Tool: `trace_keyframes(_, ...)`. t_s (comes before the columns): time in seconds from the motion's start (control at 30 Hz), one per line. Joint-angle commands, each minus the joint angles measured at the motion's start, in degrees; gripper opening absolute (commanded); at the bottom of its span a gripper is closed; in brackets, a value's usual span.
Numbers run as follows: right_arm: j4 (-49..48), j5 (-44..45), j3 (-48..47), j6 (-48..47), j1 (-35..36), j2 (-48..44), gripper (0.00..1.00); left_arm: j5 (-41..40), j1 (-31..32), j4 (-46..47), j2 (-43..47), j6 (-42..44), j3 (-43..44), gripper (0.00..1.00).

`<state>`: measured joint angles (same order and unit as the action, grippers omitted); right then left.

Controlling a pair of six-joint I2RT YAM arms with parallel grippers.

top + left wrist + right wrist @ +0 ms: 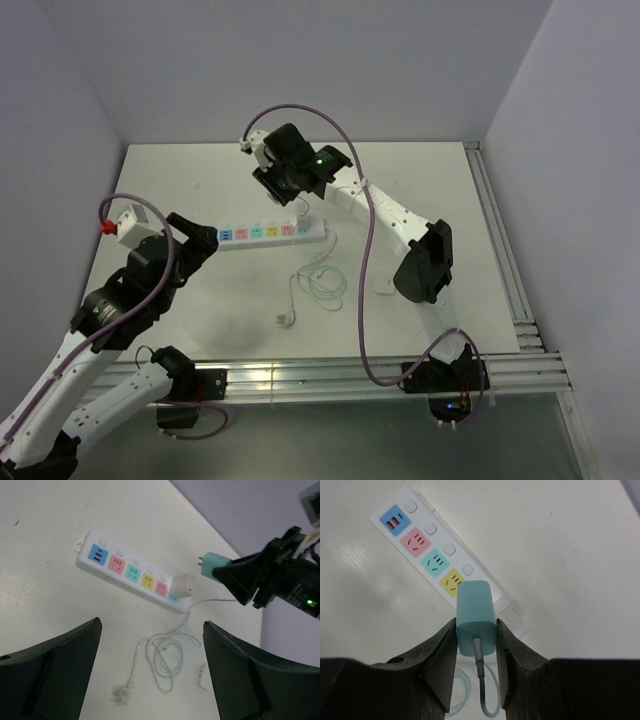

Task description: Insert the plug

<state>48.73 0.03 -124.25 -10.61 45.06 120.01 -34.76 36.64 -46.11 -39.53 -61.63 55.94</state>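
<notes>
The left gripper (151,630) hangs spread and empty, short of the white plastic power strip with coloured sockets (132,572). Above the strip's right half, the right gripper (476,625) pinches the teal rectangular plug (476,602), clear of it. Alignment seems to be the step in hand, and next the prongs (201,560) need squaring to the strip before pressing in.

Three cameras, one power strip (270,232) shared
Overhead looks down across the whole desk (420,180); left wrist sees the power strip from well back, right wrist from close above.

Lab: white enclosure (300,60), aluminium rails (300,378)
</notes>
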Motion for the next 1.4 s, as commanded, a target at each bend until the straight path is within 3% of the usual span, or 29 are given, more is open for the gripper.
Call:
trace_keyframes(0.0,2.77,0.67,-5.66,-11.00,1.70,2.16,0.00,2.59,-0.26,4.79,3.93,3.96,-1.01,0.88)
trace_keyframes(0.23,3.30,5.51,-3.11,-26.62,4.69,4.97,0.00,6.80,-0.26,8.22,8.32,5.54,-3.12,0.86)
trace_keyframes(0.6,4.18,18.24,2.52,-34.47,8.99,7.35,0.00,9.97,-0.26,9.02,10.17,6.52,-4.35,0.84)
trace_keyframes(0.97,8.57,9.73,-3.29,-39.75,7.85,9.02,0.00,11.21,-0.26,11.74,12.54,6.25,-6.72,0.83)
trace_keyframes(1.37,5.15,10.96,-2.58,-39.66,6.27,11.39,0.00,10.86,-0.17,14.38,14.48,5.55,-9.36,0.82)
